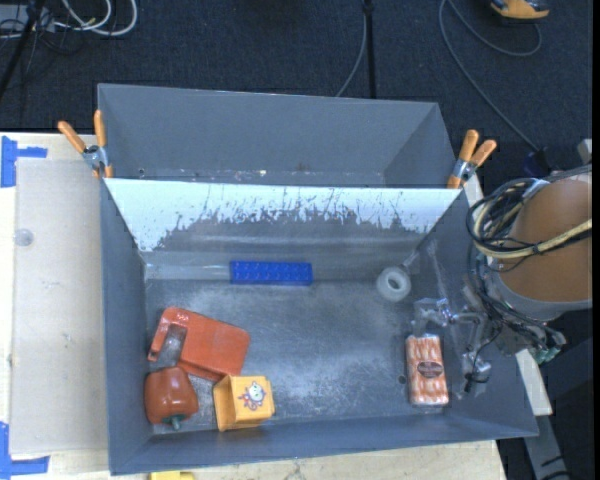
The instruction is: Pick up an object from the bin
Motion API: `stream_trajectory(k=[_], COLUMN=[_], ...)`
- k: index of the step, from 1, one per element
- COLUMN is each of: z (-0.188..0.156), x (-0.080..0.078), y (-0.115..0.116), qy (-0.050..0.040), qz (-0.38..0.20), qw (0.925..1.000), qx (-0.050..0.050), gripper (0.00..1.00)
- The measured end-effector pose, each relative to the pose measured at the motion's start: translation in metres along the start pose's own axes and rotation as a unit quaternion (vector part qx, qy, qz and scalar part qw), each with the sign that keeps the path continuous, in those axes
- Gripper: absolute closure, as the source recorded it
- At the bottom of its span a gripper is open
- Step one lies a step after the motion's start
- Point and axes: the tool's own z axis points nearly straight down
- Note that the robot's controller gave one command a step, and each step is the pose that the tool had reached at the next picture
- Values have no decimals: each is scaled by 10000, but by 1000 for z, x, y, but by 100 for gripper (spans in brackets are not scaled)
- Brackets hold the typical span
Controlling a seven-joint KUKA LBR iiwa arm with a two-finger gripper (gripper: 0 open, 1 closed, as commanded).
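Lying beside the hand (456,345) — orange wrapped bar (427,370), front right corner

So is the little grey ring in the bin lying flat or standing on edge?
Lying flat: the grey ring shows its round hole facing up, resting on the bin floor.

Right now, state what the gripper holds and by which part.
Cannot tell: the gripper is beside the orange packet in the bin, far right; no grasp shows.
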Motion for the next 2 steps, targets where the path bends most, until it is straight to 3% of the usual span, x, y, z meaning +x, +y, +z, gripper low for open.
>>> stream_trajectory(k=[1, 2], z=[50, 56], x=[-1, 4], y=[-4, -1], qy=[7, 7], qz=[-337, 820], qw=[9994, 9966], qx=[-10, -7], gripper=[0, 0])
